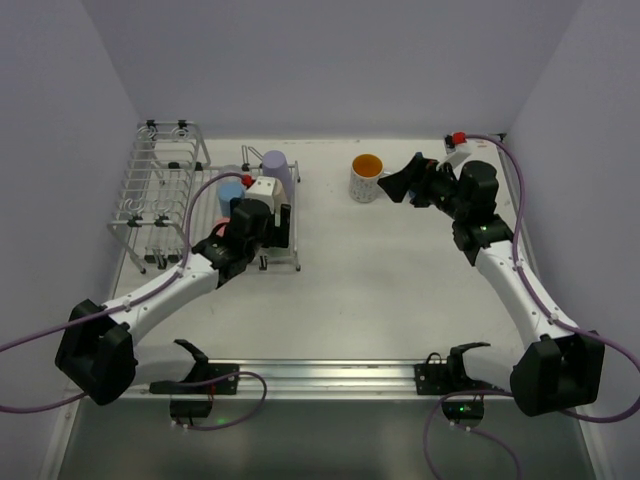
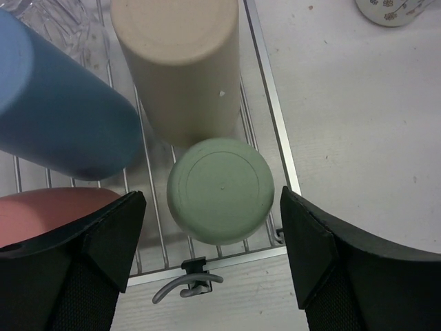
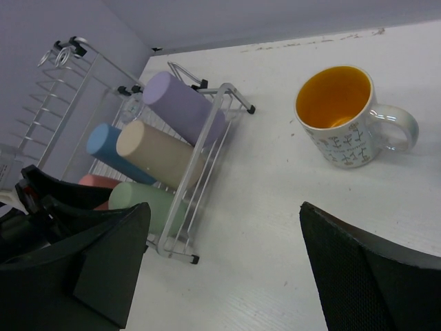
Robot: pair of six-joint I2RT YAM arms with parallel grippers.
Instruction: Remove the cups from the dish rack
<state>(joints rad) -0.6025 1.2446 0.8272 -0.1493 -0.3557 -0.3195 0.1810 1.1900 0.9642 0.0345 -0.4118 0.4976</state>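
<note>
Left of centre in the top view, dish rack [image 1: 155, 200]: sits on the worktop [image 1: 400, 290].
Tumblers: lilac [image 1: 276, 162], blue [image 1: 231, 193], beige [image 1: 262, 190], pink [image 2: 48, 207] and mint [image 2: 220, 191], bottoms up on the rack's flat grid (packed close).
Left pincer [image 2: 212, 196]: spread, straddling the mint tumbler.
Right pincer [image 3: 226, 210]: spread, pinching nothing.
Mug [image 3: 341, 114]: upright, upper right of the right wrist view, well apart from the rack.

Below my jaws spreads a white, faintly scuffed table [image 1: 380, 290]. Beyond them and to either side stand plain pale lilac walls [image 1: 330, 60], evenly lit. Behind them, an aluminium rail [image 1: 330, 375] edges the table.
</note>
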